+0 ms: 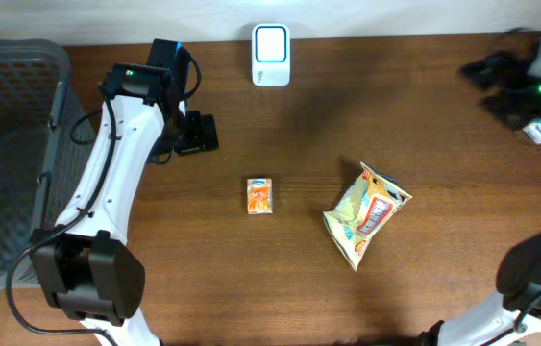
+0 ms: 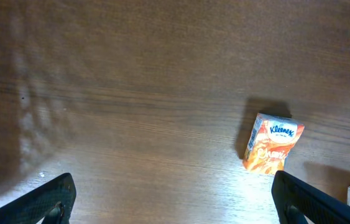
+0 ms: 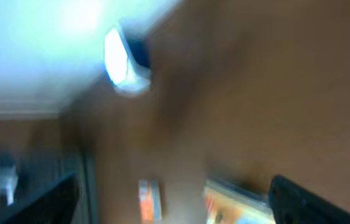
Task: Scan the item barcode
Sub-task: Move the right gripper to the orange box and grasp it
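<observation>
Well, my left arm reaches up along the left side of the table. It bends over near the top, and its pincer points down at the table. From the left wrist camera I see its two black fingers at the far bottom corners of the picture. So this pincer is wide open and holds nothing. It hangs above bare wood, with the tissue box ahead of it and off to the right.

My right arm comes up the right edge of the table. Its dark end is at the far right corner and looks blurry from above. The right wrist picture is blurry too, but the right pincer shows one finger at each bottom corner. They are spread wide with nothing between them. This camera looks across the table at the scanner.

The scanner is white with a light window. It stands at the back edge of the table, near the middle. The tissue box is small and orange with a white top, and it lies in the middle of the table. The snack bag is yellow and white with a red and blue label, and a bit crumpled. It lies flat to the right of the box, apart from it. A grey basket sits at the left side.
</observation>
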Action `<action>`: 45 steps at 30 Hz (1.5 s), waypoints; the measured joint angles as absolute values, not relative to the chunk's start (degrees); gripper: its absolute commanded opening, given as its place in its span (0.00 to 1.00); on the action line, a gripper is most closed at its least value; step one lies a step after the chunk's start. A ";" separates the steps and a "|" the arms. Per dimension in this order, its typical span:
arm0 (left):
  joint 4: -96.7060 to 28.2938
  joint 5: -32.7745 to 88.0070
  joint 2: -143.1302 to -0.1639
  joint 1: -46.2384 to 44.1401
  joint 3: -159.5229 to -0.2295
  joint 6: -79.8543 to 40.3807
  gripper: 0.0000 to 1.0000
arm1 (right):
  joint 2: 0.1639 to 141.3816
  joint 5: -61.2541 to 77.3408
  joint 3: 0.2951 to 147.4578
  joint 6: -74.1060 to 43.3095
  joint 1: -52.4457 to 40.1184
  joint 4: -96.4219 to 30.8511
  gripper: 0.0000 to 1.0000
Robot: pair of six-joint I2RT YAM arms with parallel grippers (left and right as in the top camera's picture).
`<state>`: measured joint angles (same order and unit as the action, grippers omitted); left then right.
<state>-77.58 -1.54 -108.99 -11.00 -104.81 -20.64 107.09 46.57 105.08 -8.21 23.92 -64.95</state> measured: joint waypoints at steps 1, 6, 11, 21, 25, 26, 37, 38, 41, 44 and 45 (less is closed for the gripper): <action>-77.58 -1.56 -108.99 -11.00 -104.81 -20.64 0.99 | 107.09 46.44 104.62 -6.48 21.56 -66.72 0.96; -77.58 -1.56 -108.99 -11.00 -104.81 -20.64 0.99 | 107.22 40.62 99.31 0.56 2.59 -68.31 0.96; -77.58 -1.56 -108.99 -11.00 -104.81 -20.64 0.99 | 109.08 37.34 90.65 -1.21 -12.03 -59.29 0.85; -77.54 -1.54 -108.99 -11.00 -104.81 -20.64 0.99 | 111.72 33.87 74.22 -19.97 -23.75 -35.07 0.74; -77.58 -1.56 -108.99 -11.00 -104.81 -20.64 0.99 | 111.72 30.30 69.80 -26.83 -24.34 -27.94 0.75; -77.58 -1.56 -108.99 -11.00 -104.81 -20.64 0.99 | 111.72 29.80 68.31 -28.27 -24.38 -25.54 0.75; -77.56 -1.56 -108.99 -11.00 -104.81 -20.64 0.99 | 112.09 28.67 64.69 -35.94 -29.34 -14.90 0.59; -77.58 -1.56 -108.99 -11.00 -104.81 -20.64 0.99 | 112.18 28.42 64.69 -36.25 -29.52 -14.72 0.52; -77.58 -1.56 -108.99 -11.00 -104.81 -20.64 0.99 | 112.75 27.62 64.69 -37.80 -29.67 -14.70 0.37; -77.58 -1.56 -108.99 -11.00 -104.81 -20.64 0.99 | 113.16 27.00 64.64 -38.87 -29.67 -14.87 0.28; -77.58 -1.56 -108.99 -11.00 -104.81 -20.64 0.99 | 113.16 26.94 64.64 -39.03 -29.67 -14.90 0.22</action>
<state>-77.58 -1.56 -108.99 -11.00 -104.81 -20.64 113.16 26.94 64.64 -39.03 -29.67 -14.90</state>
